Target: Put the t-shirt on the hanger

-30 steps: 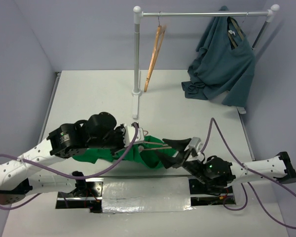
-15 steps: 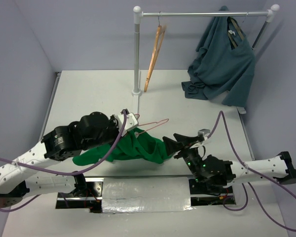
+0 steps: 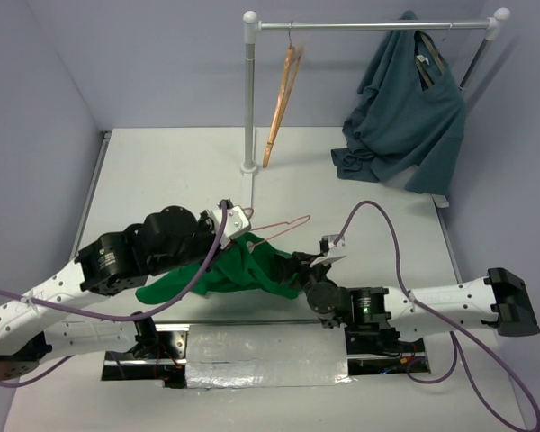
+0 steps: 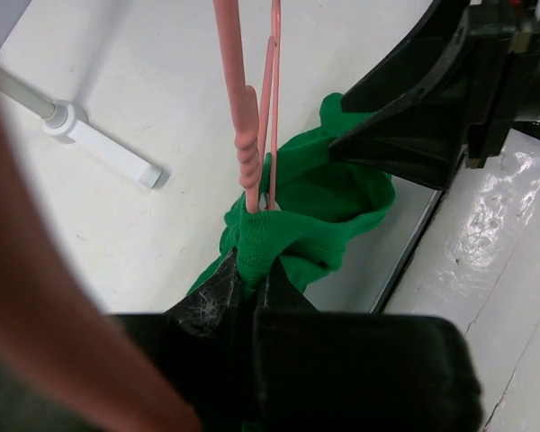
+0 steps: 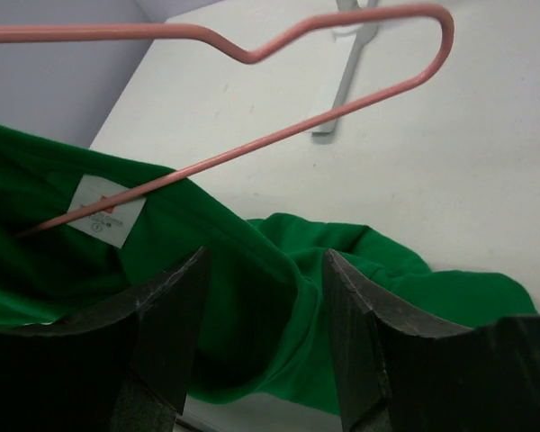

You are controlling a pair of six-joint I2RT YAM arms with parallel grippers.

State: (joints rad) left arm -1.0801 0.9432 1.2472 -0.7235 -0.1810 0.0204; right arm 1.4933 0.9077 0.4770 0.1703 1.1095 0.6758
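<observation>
The bright green t-shirt (image 3: 243,268) hangs bunched from my left gripper (image 3: 237,241), its lower part on the table. In the left wrist view my left gripper (image 4: 252,270) is shut on the shirt's neck edge (image 4: 279,238), right where the pink wire hanger (image 4: 243,108) enters the cloth. The hanger (image 3: 279,225) sticks out to the right, tilted, hook end free. My right gripper (image 3: 292,267) is open at the shirt's right side. In the right wrist view its open jaws (image 5: 263,270) straddle a green fold (image 5: 252,306), with the white label (image 5: 106,209) and the hanger (image 5: 342,108) just ahead.
A clothes rack stands at the back, its post (image 3: 249,90) on a foot (image 3: 248,167). A tan wooden hanger (image 3: 281,103) and a dark teal shirt (image 3: 405,117) hang from its rail. A shiny taped strip (image 3: 261,364) lies along the near table edge.
My left gripper lifted the shirt and hanger up and back early on, then held still. My right arm swung left and brought its open gripper down to the shirt's right side.
</observation>
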